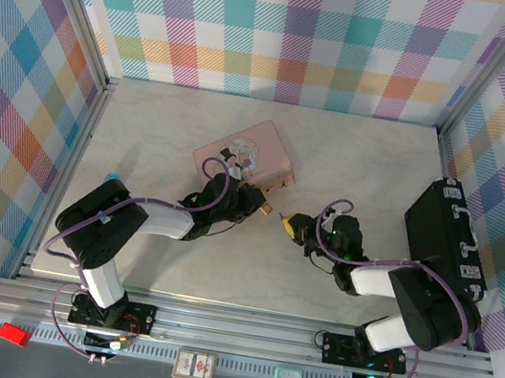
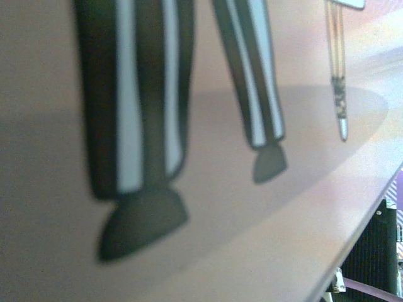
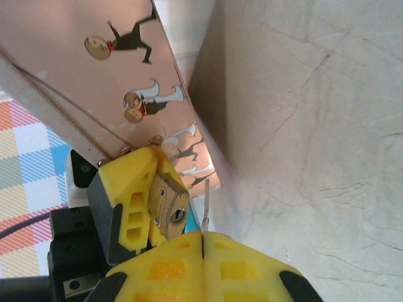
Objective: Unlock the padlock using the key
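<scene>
- Right wrist: the right gripper [image 3: 203,242] is pinched shut on the key [image 3: 205,202], whose tip is just beside the padlock [image 3: 169,212]. The left gripper [image 3: 145,204] clamps the padlock beside the pink box [image 3: 82,69].
- Left wrist: the box's printed surface is close and blurred.
- Top external: the grippers nearly meet near the desk's centre.

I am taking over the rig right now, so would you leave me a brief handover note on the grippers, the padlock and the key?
Left gripper: shut on the padlock, held close to the pink box, with the keyhole facing the right wrist camera.
Right gripper: shut on the key; the blade sticks out alongside the padlock, not in the keyhole.
Done: both things are gripped and close together.
Left: line the blade up with the keyhole, insert, turn, free the shackle (hidden here).
</scene>
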Motion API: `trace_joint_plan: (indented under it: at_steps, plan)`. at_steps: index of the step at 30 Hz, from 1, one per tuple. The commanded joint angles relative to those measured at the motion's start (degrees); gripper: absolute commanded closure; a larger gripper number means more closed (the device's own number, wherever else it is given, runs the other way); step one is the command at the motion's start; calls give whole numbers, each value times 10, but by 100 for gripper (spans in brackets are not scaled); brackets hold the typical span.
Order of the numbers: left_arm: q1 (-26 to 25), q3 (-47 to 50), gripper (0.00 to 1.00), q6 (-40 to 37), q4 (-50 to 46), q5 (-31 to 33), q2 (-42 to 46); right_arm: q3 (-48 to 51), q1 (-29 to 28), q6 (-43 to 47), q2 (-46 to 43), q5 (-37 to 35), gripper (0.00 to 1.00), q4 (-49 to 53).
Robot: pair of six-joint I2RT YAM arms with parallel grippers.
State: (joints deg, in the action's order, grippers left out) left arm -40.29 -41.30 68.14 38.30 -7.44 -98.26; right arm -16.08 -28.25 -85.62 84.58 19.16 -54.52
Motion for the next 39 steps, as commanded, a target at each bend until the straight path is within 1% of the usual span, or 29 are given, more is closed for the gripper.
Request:
trace_joint_plan:
  at_steps: [1,9,20,25,32,36,39]
  plan:
    - [3,-10,93,90,76,-65,-20,-13,3,-17,16,25,100,-60]
    - [3,-13,94,97,83,-70,-31,-9,3,-32,36,34,100,-112]
    - [4,-15,94,96,80,-72,-26,-9,3,-34,27,36,100,-118]
    - [4,-6,94,110,103,-71,-29,-13,3,-32,31,47,100,-116]
    - [4,-8,94,108,101,-77,-28,-17,3,-32,47,65,100,-152]
    - [4,-5,94,110,106,-76,-27,-16,3,-28,54,68,100,-156]
    - [4,-5,94,117,116,-80,-29,-15,3,-34,67,66,100,-178]
